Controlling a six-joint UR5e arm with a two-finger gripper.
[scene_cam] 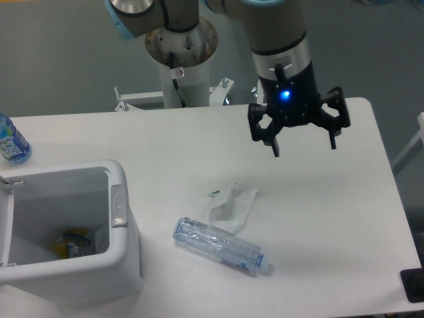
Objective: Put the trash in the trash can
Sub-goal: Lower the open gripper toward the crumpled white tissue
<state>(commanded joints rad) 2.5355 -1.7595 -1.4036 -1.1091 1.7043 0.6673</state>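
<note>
Nearest the camera, the trash can (122, 218) stands at the front left of the white surface (344, 252), its thick rim open upward and its left side cut off by the picture's edge. Something yellow (71, 242) lies on its floor; what it is cannot be told. To the right of the can, apart from its wall, the crushed clear bottle (218, 245) lies on its side, slanting from upper left to lower right, with its bluish cap end toward the front right. The crumpled napkin (232, 204) lies just behind the bottle, touching or nearly touching the bottle's upper side. Bare surface stretches to the right of both items as far as the right edge, and a strip of it runs between them and the front edge. A small dark object (413, 286) sits at the front right corner.

Farther back, the gripper (303, 147) hangs above the surface with its jaws spread wide apart and nothing between them. Both pieces of trash lie forward and to the left of the jaws, well apart from them, the napkin being the closer. The surface under the jaws is bare.

At the far left edge an upright blue-labelled water bottle (12, 142) stands behind the can. The arm's base column (182, 73) rises behind the back edge.
</note>
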